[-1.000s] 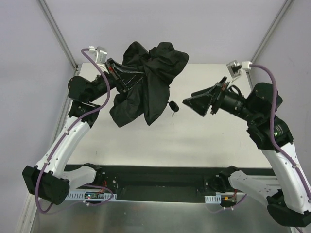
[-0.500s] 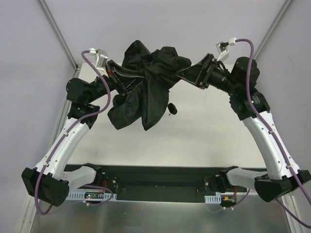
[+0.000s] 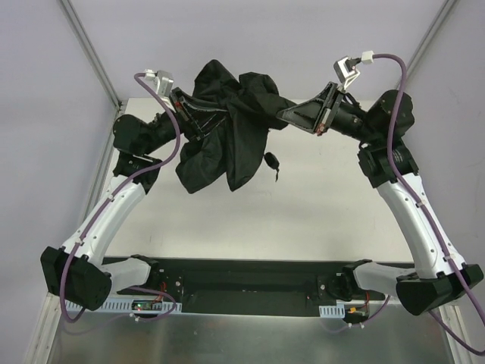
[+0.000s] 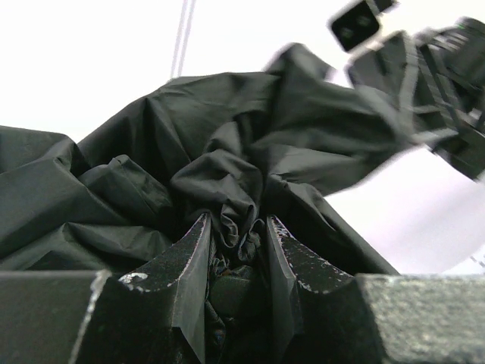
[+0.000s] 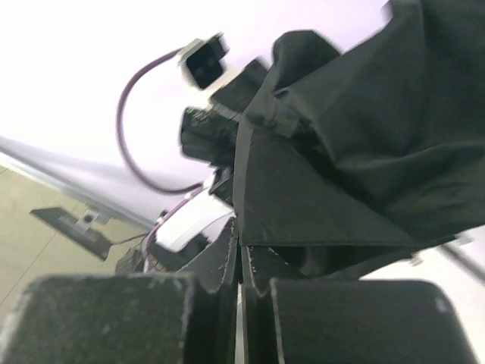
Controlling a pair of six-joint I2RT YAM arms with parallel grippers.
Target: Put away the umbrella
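Pinching bunched umbrella fabric between left fingers; clamping a thin fold between right fingers; held up above the worktop.

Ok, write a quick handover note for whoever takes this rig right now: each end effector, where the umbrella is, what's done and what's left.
The left end effector is shut on a bunch of umbrella fabric.
The right end effector looks shut on a thin edge of the fabric from the other side.
The umbrella hangs between the two arms, lifted above the far part of the table. Its fabric is loose and crumpled, and the handle dangles below it.
Done: it is picked up with both arms.
Left: gather the loose fabric into a tidy bundle and put it away.
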